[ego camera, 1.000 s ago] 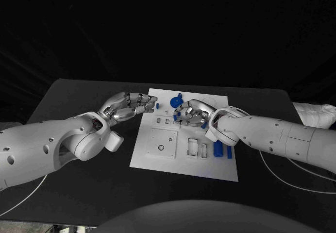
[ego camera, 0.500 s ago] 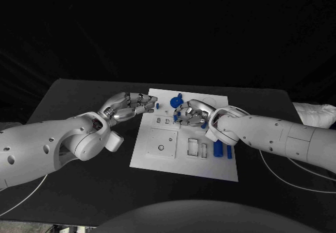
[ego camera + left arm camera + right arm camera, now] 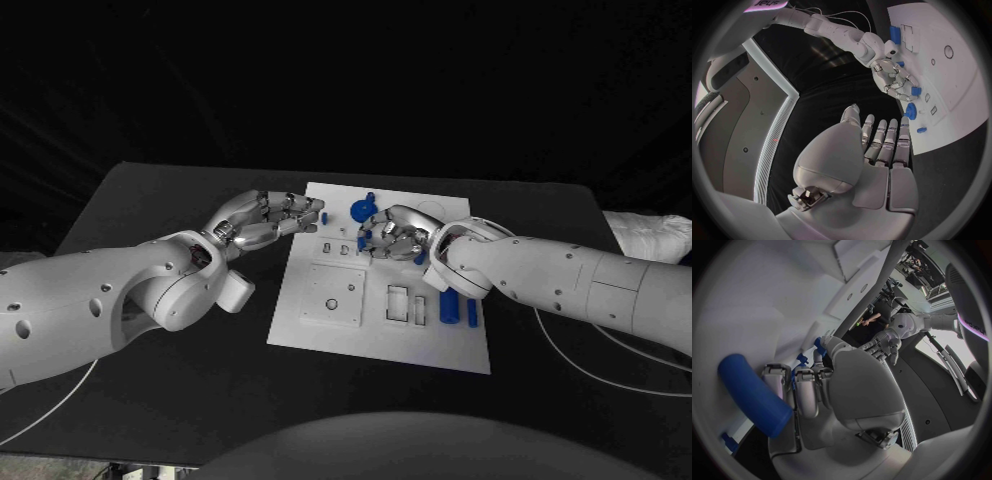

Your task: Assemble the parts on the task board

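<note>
Black tabletop [image 3: 159, 400] under dark surroundings carries the white task board [image 3: 378, 345] at its centre, as we see it from the head camera. We note a square recessed panel [image 3: 332, 296] with a small round hole on the board's near left quarter, and just beside it, toward 3 o'clock, a pair of narrow rectangular slots [image 3: 405, 304]. Two upright blue pegs [image 3: 459, 310] stand near the board's 3 o'clock edge, just below the right forearm. A round blue part [image 3: 362, 208] sits near the board's 12 o'clock edge, and a small blue piece [image 3: 323, 217] lies at the board's left edge, just beside the left fingertips.

We find the left hand [image 3: 268, 220] at about 10 o'clock from the board's centre, over its left edge, fingers curled inward. In the left wrist view the same hand [image 3: 879, 160] shows its fingers lying side by side with nothing in the palm. We record it as part open, holding nothing.

The right hand [image 3: 392, 232] sits over the board's upper middle, at roughly 12 o'clock from the slots, fingers bent around a small blue piece above the surface. In the right wrist view a thick blue cylinder [image 3: 751, 392] lies on the board, apart from the fingers [image 3: 804, 390] of that hand.
</note>
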